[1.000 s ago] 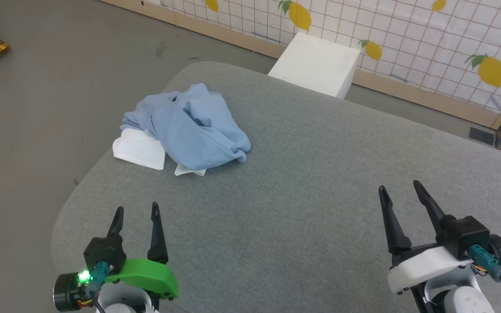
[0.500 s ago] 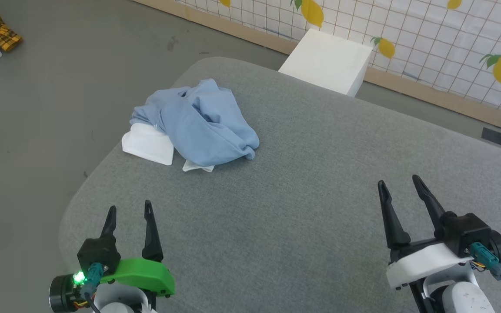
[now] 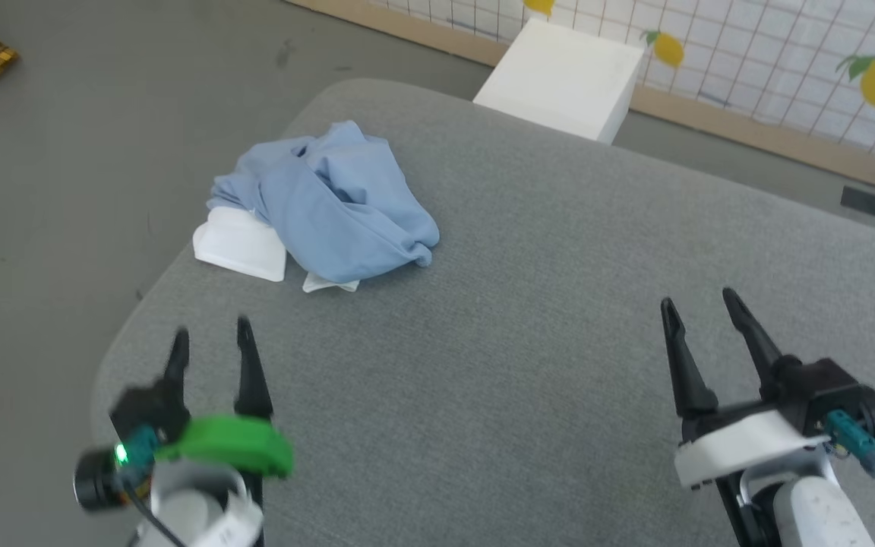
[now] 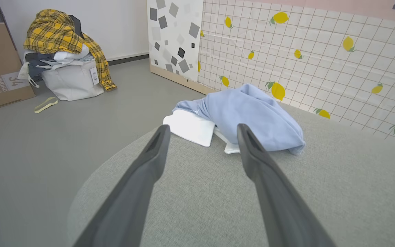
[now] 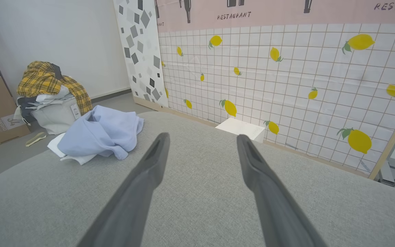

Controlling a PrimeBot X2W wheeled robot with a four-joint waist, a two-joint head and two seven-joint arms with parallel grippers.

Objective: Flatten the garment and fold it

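Note:
The garment [image 3: 335, 205] is a light blue shirt, crumpled in a heap at the far left of the grey padded table [image 3: 529, 357]; it also shows as a bundle [image 4: 252, 116] ahead of my left fingers and as a heap [image 5: 101, 133] to the left in the right wrist view. White cloth [image 3: 244, 247] pokes out from under its left and near edges. My left gripper [image 3: 210, 334] is open and empty, well short of the heap. Far right of it, my right gripper [image 3: 699, 300] stands open above bare table.
A white box [image 3: 559, 80] stands on the floor past the table's far edge, by a lemon-patterned tiled wall [image 5: 286, 68]. A pile of clothes with a yellow plaid shirt [image 4: 60, 37] sits on a white bag on the floor to the left.
My left gripper has moved forward toward the heap and looks blurred with motion. The head camera has shifted, so the whole picture has slid. The garment lies as before.

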